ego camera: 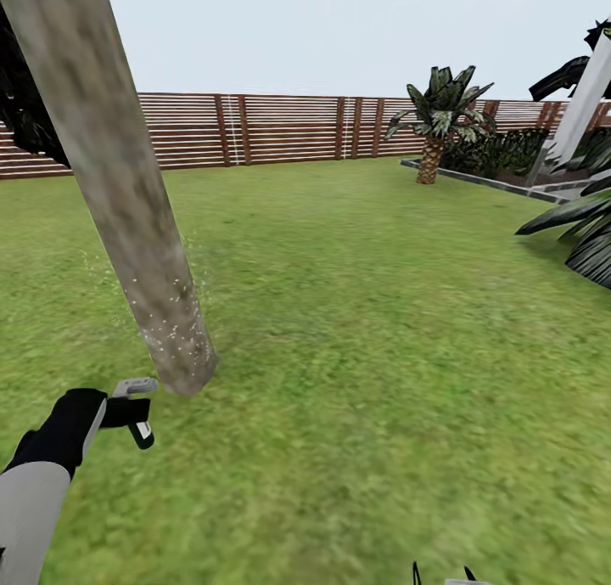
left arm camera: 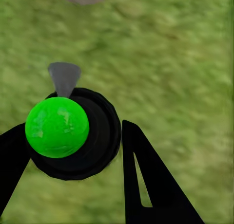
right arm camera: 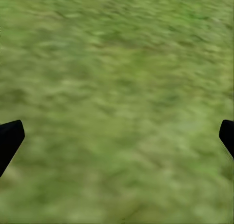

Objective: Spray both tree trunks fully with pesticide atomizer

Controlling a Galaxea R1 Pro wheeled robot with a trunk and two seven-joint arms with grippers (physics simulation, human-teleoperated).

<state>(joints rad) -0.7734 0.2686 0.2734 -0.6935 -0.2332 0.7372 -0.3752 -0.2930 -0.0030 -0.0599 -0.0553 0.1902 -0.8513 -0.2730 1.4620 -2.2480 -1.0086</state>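
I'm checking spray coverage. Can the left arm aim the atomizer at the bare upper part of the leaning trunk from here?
Probably yes: the left gripper holds the pesticide atomizer beside the tree trunk, nothing between, but specks sit low.

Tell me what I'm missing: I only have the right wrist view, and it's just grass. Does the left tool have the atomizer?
Observer: Yes, the left tool is shut on the pesticide atomizer.
Operator: Where is it pointing?
Observer: Its grey head faces the base of the leaning tree trunk, close by.
Operator: Any pesticide on it?
Observer: Pale specks dot the lower trunk; higher up, the bark looks bare.
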